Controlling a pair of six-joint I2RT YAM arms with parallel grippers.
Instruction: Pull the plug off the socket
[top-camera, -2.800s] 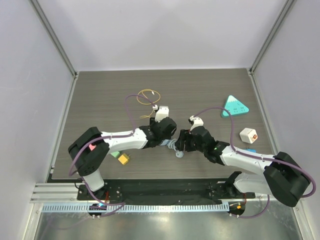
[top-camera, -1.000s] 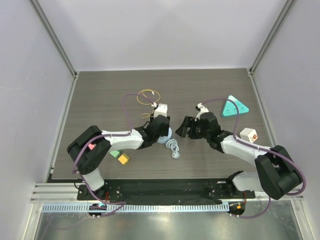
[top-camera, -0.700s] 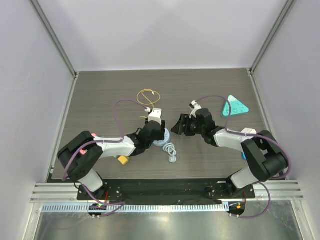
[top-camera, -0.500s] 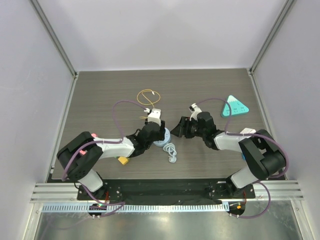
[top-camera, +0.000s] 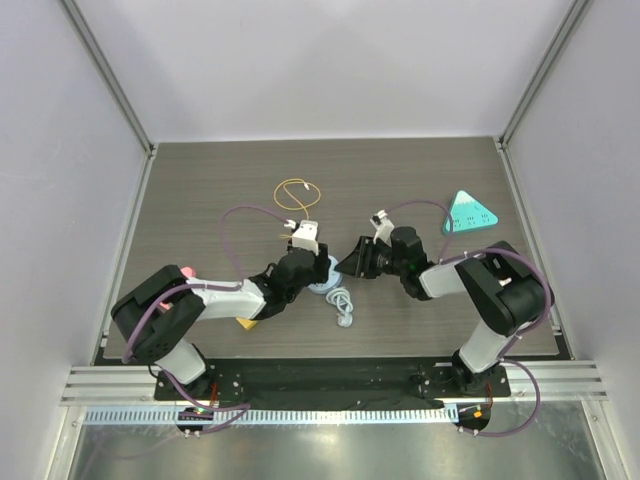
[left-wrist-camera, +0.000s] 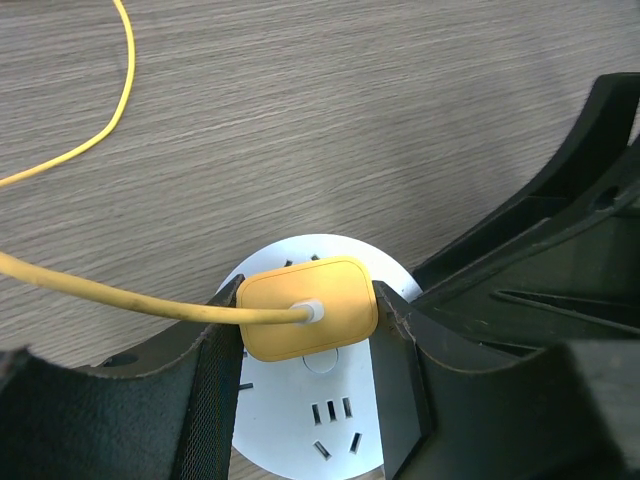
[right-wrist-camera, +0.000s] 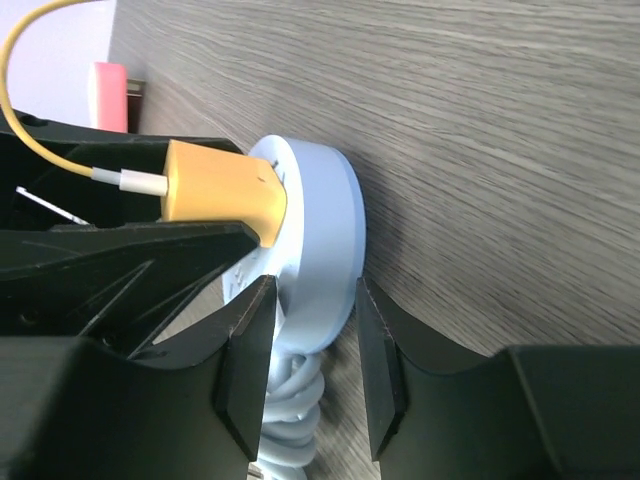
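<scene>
Yellow plug (left-wrist-camera: 307, 320), seated in the round socket (right-wrist-camera: 322, 230) near the counter's (top-camera: 200, 190) middle, is pinched by the left fingers (left-wrist-camera: 215, 375). The socket's rim is between the still-open right fingers (right-wrist-camera: 248, 350). The plug's seating is shown side-on only by the right wrist view; overhead it is hidden.

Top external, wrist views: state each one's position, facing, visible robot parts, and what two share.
Top external: overhead behind bases, facing down at table; both arms show.
Left wrist: on left arm, looking down on plug in socket; left tool shows.
Right wrist: on right arm, sideways at socket; right tool shows.
Wrists share plug, socket.
</scene>
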